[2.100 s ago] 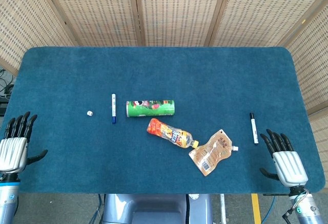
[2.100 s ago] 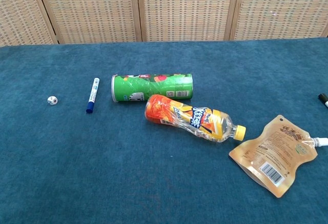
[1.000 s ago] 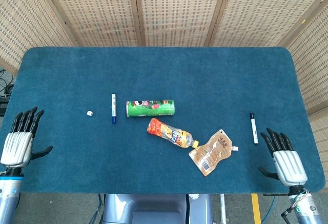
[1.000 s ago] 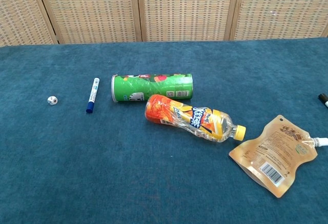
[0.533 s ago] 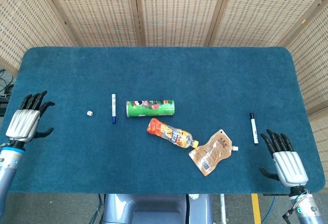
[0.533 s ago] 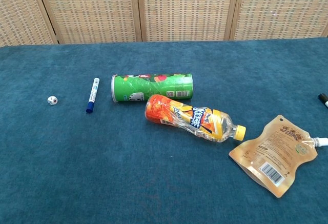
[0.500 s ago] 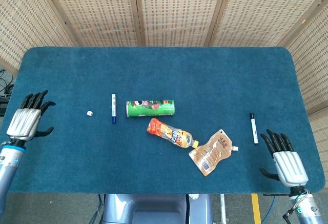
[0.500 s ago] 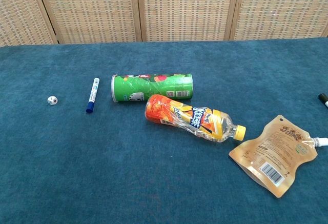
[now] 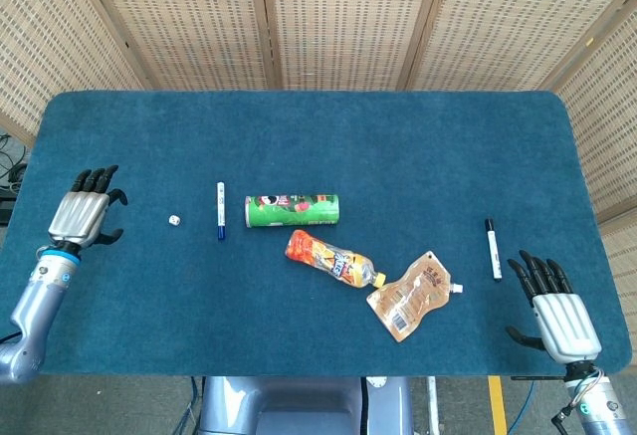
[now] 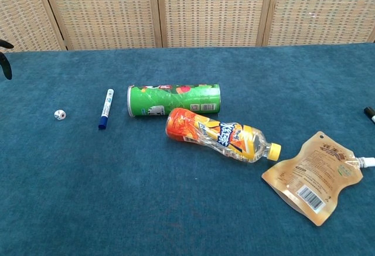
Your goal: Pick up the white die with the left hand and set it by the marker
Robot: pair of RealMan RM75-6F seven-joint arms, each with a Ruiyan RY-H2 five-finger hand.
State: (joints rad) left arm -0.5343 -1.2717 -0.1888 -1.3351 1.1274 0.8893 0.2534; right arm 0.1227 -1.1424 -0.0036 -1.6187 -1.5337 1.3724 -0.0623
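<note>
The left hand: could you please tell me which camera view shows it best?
The head view: the whole left hand shows there, fingers apart, holding nothing, left of the white die. The chest view catches only dark fingertips at its left edge.

The table (image 9: 299, 136) wears a matt, napped blue cloth; behind it stand woven cane screens (image 9: 348, 17) in wooden frames. The orange drink bottle (image 10: 220, 134) is clear glossy plastic, the tan pouch (image 10: 313, 177) smooth foil-like film, the green canister (image 10: 174, 99) glossy printed card
</note>
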